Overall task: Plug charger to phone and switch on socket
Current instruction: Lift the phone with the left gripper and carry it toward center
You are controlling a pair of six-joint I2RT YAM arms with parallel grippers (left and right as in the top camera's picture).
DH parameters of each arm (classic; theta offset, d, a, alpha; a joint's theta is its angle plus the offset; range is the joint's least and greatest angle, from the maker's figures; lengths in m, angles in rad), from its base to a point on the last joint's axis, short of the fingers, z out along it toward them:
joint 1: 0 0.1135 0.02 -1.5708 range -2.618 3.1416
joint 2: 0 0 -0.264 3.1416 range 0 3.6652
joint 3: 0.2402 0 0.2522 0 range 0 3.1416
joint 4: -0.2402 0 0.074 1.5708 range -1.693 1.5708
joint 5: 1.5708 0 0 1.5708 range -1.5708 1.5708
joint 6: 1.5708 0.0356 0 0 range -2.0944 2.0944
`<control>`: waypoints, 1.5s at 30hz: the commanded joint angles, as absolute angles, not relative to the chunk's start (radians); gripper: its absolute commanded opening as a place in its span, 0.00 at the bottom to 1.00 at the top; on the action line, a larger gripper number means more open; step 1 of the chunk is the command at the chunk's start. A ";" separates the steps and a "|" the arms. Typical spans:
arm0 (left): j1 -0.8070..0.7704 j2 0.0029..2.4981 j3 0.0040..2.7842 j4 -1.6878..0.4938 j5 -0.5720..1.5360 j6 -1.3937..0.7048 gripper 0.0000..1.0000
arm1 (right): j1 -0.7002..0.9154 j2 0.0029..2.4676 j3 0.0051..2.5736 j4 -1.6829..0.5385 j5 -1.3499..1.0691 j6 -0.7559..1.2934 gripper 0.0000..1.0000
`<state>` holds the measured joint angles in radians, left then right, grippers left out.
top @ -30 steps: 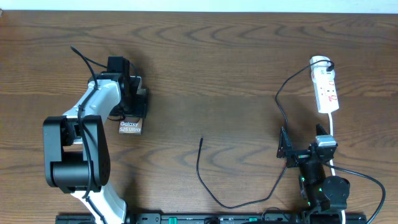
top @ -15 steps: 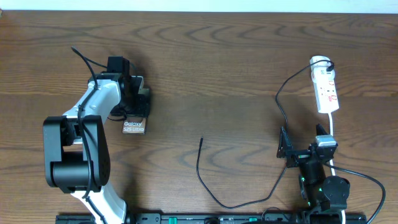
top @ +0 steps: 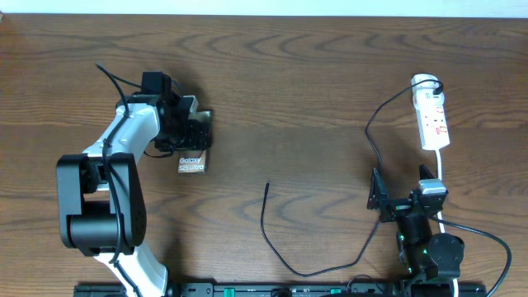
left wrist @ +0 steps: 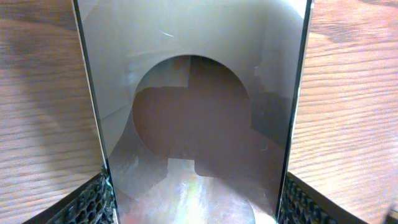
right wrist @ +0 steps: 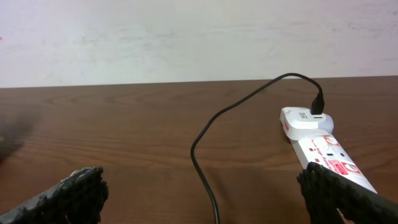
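Overhead view: the left tool [top: 188, 130], jaws partly spread, clamps the phone [top: 191, 162] across its width. The right tool [top: 402, 200] hovers fully open and empty above the worktop [top: 313, 74]. The socket [top: 433, 122] lies ahead of the right tool, and the charger [top: 264, 221] tip lies to its left.

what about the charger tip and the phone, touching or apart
Apart. The overhead view shows a stretch of table between the charger's plug tip and the phone.

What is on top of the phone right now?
The left gripper sits over the phone, jaws gripping its long edges. Its lettered end and part of its far end show from overhead; the rest is covered.
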<state>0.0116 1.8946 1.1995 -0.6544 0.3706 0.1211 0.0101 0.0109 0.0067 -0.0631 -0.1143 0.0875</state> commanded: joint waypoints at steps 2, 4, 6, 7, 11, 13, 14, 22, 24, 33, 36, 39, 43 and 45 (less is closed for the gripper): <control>0.017 1.879 1.242 -0.657 0.525 0.088 0.07 | 0.001 0.006 0.006 -0.067 -0.107 0.097 0.99; 0.017 1.879 1.246 -0.656 0.591 0.064 0.07 | 0.001 0.006 0.006 -0.067 -0.107 0.097 0.99; 0.017 1.879 1.253 -0.656 0.650 0.029 0.07 | 0.001 0.006 0.006 -0.067 -0.107 0.097 0.99; 0.017 1.879 1.258 -0.656 0.678 0.006 0.07 | 0.001 0.006 0.006 -0.067 -0.107 0.097 0.99; 0.017 1.879 1.278 -0.656 0.778 -0.116 0.07 | 0.001 0.006 0.006 -0.067 -0.107 0.097 0.99; 0.017 1.879 1.286 -0.656 0.813 -0.210 0.07 | 0.001 0.006 0.006 -0.067 -0.107 0.097 0.99; 0.017 1.879 1.288 -0.651 0.838 -0.262 0.07 | 0.001 0.006 0.006 -0.067 -0.107 0.097 0.99; 0.017 1.879 1.288 -0.511 1.075 -0.635 0.07 | 0.001 0.006 0.006 -0.067 -0.107 0.097 0.99; 0.017 1.879 1.288 -0.487 1.097 -0.721 0.07 | 0.001 0.006 0.006 -0.067 -0.107 0.097 0.99; 0.017 1.879 1.288 -0.430 1.210 -0.887 0.07 | 0.001 0.006 0.006 -0.067 -0.107 0.097 0.99; 0.017 1.879 1.288 -0.424 1.253 -0.929 0.07 | 0.001 0.006 0.006 -0.067 -0.107 0.097 0.99; 0.017 1.879 1.288 -0.417 1.253 -0.930 0.08 | 0.001 0.006 0.006 -0.067 -0.107 0.097 0.99; 0.017 1.879 1.288 -0.416 1.291 -0.931 0.07 | 0.001 0.006 0.006 -0.067 -0.107 0.097 0.99; 0.018 1.879 1.288 -0.416 1.309 -0.944 0.07 | 0.001 0.006 0.006 -0.067 -0.107 0.097 0.99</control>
<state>0.0116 1.8942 1.2583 -0.4191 1.2102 -0.9207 0.0101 0.0109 0.0067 -0.0631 -0.1143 0.0879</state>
